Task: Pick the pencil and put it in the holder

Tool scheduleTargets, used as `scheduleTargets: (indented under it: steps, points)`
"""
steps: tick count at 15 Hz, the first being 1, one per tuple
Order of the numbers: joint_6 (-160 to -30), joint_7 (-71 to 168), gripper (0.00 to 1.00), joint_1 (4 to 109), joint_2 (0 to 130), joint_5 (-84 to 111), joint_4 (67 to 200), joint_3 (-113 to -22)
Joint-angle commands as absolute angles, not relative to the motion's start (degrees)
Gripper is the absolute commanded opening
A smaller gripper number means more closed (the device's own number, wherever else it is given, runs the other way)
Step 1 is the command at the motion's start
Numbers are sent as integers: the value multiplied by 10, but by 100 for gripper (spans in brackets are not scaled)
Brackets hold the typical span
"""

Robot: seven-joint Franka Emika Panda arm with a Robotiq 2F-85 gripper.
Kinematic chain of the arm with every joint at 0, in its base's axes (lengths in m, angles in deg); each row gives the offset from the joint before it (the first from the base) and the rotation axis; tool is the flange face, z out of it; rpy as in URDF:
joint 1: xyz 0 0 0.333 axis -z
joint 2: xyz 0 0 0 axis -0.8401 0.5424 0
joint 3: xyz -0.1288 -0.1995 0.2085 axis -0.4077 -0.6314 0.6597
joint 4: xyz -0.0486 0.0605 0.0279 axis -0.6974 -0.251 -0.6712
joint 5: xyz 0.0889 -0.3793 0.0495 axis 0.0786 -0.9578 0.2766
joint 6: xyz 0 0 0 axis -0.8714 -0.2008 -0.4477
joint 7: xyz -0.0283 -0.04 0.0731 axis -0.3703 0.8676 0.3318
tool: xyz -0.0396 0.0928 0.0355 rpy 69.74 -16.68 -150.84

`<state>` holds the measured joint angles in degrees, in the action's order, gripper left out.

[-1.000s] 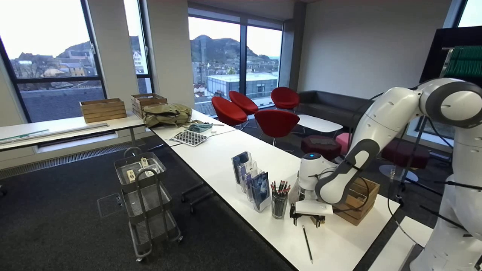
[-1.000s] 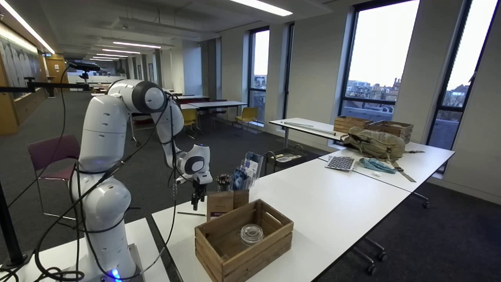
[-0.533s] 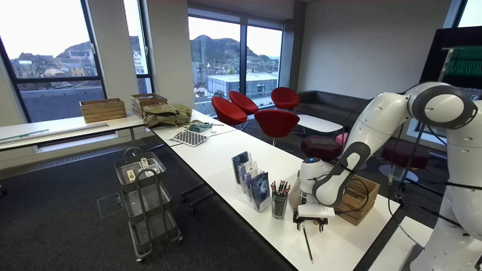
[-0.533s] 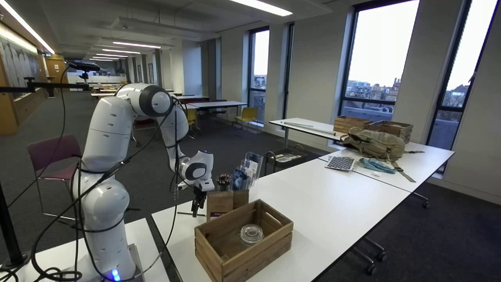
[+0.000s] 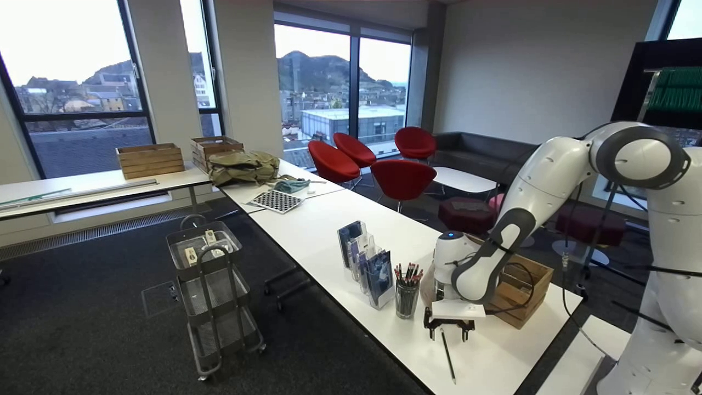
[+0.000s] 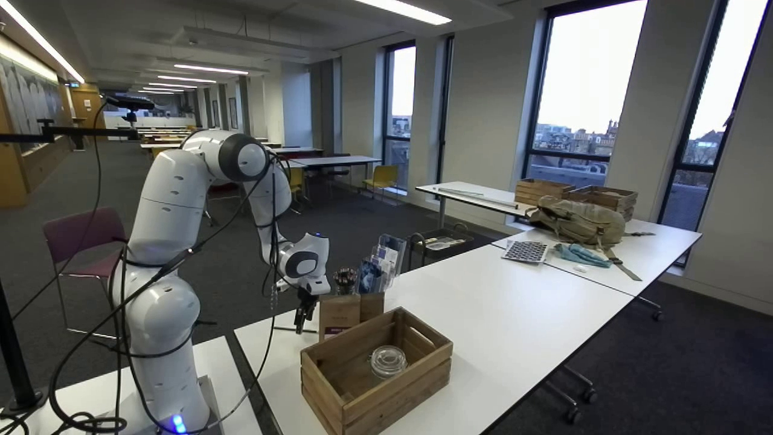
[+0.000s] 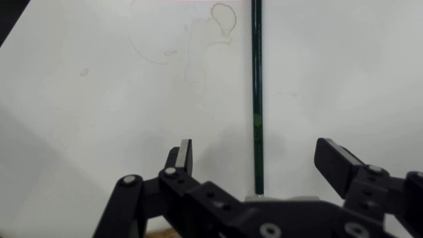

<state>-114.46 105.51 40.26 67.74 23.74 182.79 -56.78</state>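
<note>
The dark green pencil (image 5: 449, 359) lies flat on the white table. It also shows in an exterior view (image 6: 284, 328) and runs lengthwise down the wrist view (image 7: 257, 72). The holder (image 5: 406, 302), a clear-looking dark cup full of red-tipped pencils, stands upright beside the gripper; in an exterior view its top (image 6: 345, 279) shows behind the paper bag. My gripper (image 5: 448, 336) is open and empty above the end of the pencil, pointing down. In the wrist view the pencil lies between the two spread fingers (image 7: 254, 147), touching neither; its near end reaches the gripper's base.
A brown paper bag (image 6: 339, 314) stands close beside the gripper. A wooden crate (image 6: 416, 389) with a glass jar (image 6: 388, 361) inside stands beyond it. A brochure stand (image 5: 378, 278) is just past the holder. The table's edge runs near the pencil.
My gripper has come down closer to the table over the pencil's end, then shifted only slightly in the last half second. The fingers stay open. The pencil and holder have not moved.
</note>
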Motion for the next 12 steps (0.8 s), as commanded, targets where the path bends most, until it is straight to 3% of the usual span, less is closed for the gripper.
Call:
scheduleTargets:
  steps: [1, 8, 10, 12]
  points:
    - [-1152, 1028, 100, 413, 681, 257, 1823, -557]
    - [-1149, 1029, 100, 412, 684, 258, 1817, -555]
    - [-1149, 1029, 74, 412, 685, 259, 1815, -555]
    - [-1149, 1029, 60, 412, 687, 259, 1814, -555]
